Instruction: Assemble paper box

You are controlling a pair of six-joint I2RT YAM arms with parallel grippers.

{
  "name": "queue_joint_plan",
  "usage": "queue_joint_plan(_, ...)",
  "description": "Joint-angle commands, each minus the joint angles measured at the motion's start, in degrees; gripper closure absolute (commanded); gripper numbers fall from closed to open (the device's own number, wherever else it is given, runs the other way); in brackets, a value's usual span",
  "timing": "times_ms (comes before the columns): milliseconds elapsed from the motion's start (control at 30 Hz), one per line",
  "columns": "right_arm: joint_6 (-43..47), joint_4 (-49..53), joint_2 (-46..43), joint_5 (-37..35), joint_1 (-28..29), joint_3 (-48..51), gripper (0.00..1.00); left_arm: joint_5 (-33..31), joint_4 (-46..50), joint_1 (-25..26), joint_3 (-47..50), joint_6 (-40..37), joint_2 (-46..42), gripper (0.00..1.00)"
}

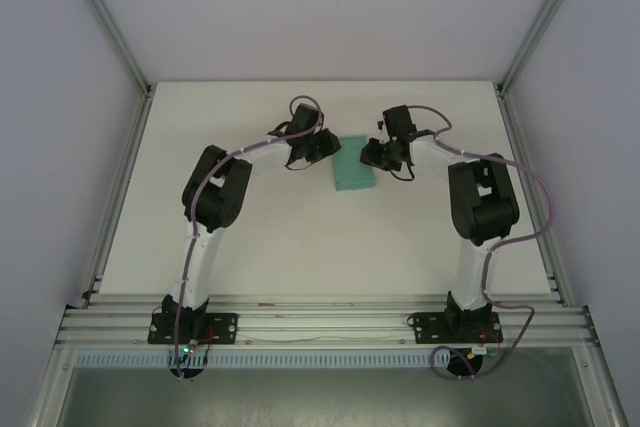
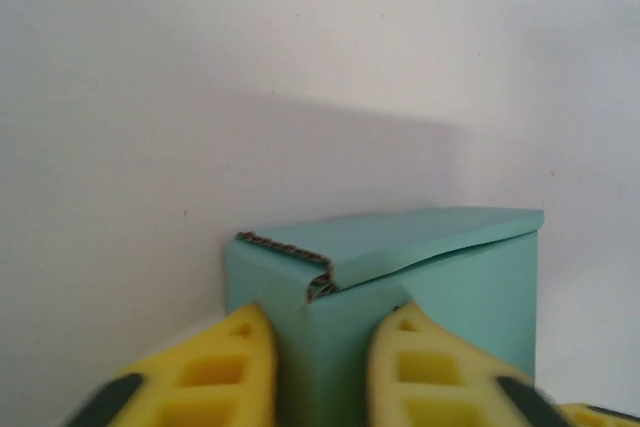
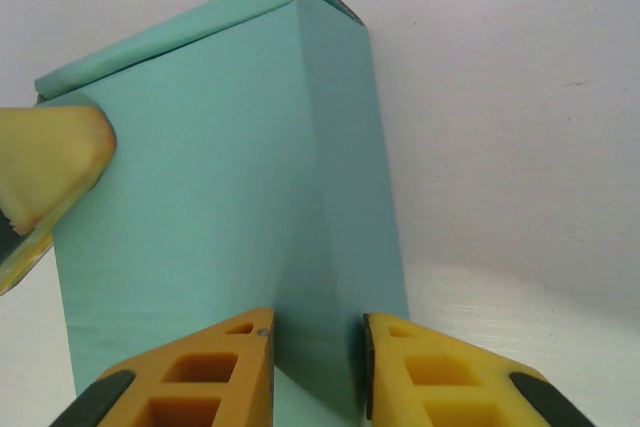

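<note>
Yellow fingertips (image 2: pixel 235 357) of the left gripper (image 2: pixel 322 332) stand narrow, apparently pinching one corner edge of the paper box (image 2: pixel 440 282). The right gripper (image 3: pixel 318 332) is likewise closed narrow over another corner edge. Already folded into a small teal carton, the box sits between both grippers, toward the far middle of the table (image 1: pixel 300 247). Its thin corrugated card looks light, smooth and easily creased, so hold gently along the stiff folded edges, not mid-panel. One end flap bulges, unseated.

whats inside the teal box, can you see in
Nothing of the inside shows. The teal-green card box lies closed on the white table; its upper flap is folded down, slightly bowed, with only a dark sliver at its edge, so any contents are hidden.
</note>
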State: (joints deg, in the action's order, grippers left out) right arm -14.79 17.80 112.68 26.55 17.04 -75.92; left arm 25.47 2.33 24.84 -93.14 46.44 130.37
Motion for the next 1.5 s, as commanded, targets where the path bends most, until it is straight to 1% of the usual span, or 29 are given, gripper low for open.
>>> queue_joint_plan(0,1.34,10.76,5.81,-5.52,0.38,3.19,0.76,1.12,1.2,1.09,4.32,1.22,2.81,0.98)
queue_joint_plan(33,1.39,10.76,5.74,-5.63,0.43,3.1,0.76,1.23,0.44,1.09,5.45,1.74,2.37,1.0)
queue_joint_plan(133,1.84,11.15,5.53,-5.95,0.43,3.31,0.76,1.23,-1.91,1.29,9.61,3.28,0.49,1.0)
queue_joint_plan(267,2.22,11.4,5.01,-6.3,0.23,3.37,0.76,-2.2,-2.82,1.61,14.78,3.46,-3.66,1.0)
queue_joint_plan(400,2.99,11.72,4.4,-6.56,0.26,3.15,0.75,-4.74,-1.36,1.79,16.91,2.29,-7.45,0.99)
queue_joint_plan(433,3.17,11.84,4.09,-6.76,0.28,2.99,0.75,-5.44,-0.83,1.83,17.07,1.7,-8.36,0.89)
queue_joint_plan(467,3.31,12.12,3.76,-7.09,0.22,2.75,0.74,-6.51,-0.03,1.79,16.94,0.98,-9.35,0.77)
queue_joint_plan(533,3.48,12.76,3.09,-7.4,0.09,1.99,0.71,-7.79,0.93,1.79,16.71,-0.26,-11.32,0.62)
queue_joint_plan(567,3.58,12.91,2.83,-7.32,0.1,1.53,0.67,-8.66,2.04,1.82,16.24,-0.91,-12.24,0.54)
queue_joint_plan(600,3.78,13.25,2.5,-7.2,0.09,0.98,0.63,-9.04,2.85,1.82,15.73,-1.6,-13.07,0.52)
queue_joint_plan(633,3.97,13.57,2.22,-6.93,0.1,0.43,0.61,-9.33,3.71,1.84,15.31,-2.27,-13.78,0.48)
queue_joint_plan(667,4.06,13.88,1.79,-6.58,0.09,-0.24,0.59,-10.01,4.53,1.84,14.97,-2.72,-14.75,0.43)
queue_joint_plan(700,4.15,14.01,1.38,-6.08,-0.02,-0.75,0.57,-10.46,4.9,1.87,14.97,-3.19,-15.71,0.37)
queue_joint_plan(733,4.32,14.1,0.98,-5.88,-0.01,-1.35,0.55,-10.94,5.26,1.8,15.06,-3.47,-16.65,0.28)
queue_joint_plan(800,4.74,14.83,0.02,-6.34,0.0,-2.98,0.47,-11.79,5.48,1.8,15.78,-4.26,-19.06,0.15)
queue_joint_plan(833,5.13,15.3,-0.47,-6.7,0.04,-3.85,0.45,-12.3,5.87,1.8,16.1,-4.59,-20.14,0.05)
queue_joint_plan(867,5.58,15.96,-1.04,-6.85,-0.1,-4.8,0.4,-12.76,6.27,1.79,16.54,-5.15,-20.68,0.0)
queue_joint_plan(967,6.35,16.65,-3.51,-7.22,-0.26,-6.9,0.29,-14.3,8.99,1.83,17.38,-7.75,-26.03,0.0)
queue_joint_plan(1033,6.85,16.61,-5.74,-8.16,-0.41,-7.29,0.22,-16.5,10.61,1.83,18.59,-9.41,-29.47,0.0)
queue_joint_plan(1067,6.92,16.27,-7.47,-8.96,-0.5,-6.94,0.17,-18.49,11.05,1.72,19.96,-10.05,-32.0,0.0)
queue_joint_plan(1133,6.96,14.64,-11.42,-9.29,-1.05,-5.09,0.0,-23.03,12.0,1.41,22.83,-11.45,-37.41,0.0)
queue_joint_plan(1200,6.74,12.75,-15.75,-10.42,-1.69,-2.33,0.0,-26.91,13.49,0.76,25.43,-13.67,-42.76,0.0)
queue_joint_plan(1300,7.88,9.43,-23.19,-14.16,-2.87,3.89,0.0,-36.95,15.55,-0.25,30.68,-17.25,-51.2,0.0)
queue_joint_plan(1367,9.78,5.3,-28.93,-18.07,-3.57,10.22,0.0,-43.76,12.99,-1.6,36.74,-19.94,-57.14,0.0)
queue_joint_plan(1400,10.49,2.75,-31.62,-19.83,-4.07,13.64,0.0,-45.51,10.99,-2.77,40.04,-21.03,-59.97,0.0)
queue_joint_plan(1467,10.66,-4.09,-37.32,-23.52,-5.61,21.58,0.0,-46.91,6.16,-6.13,47.23,-23.34,-65.3,0.0)
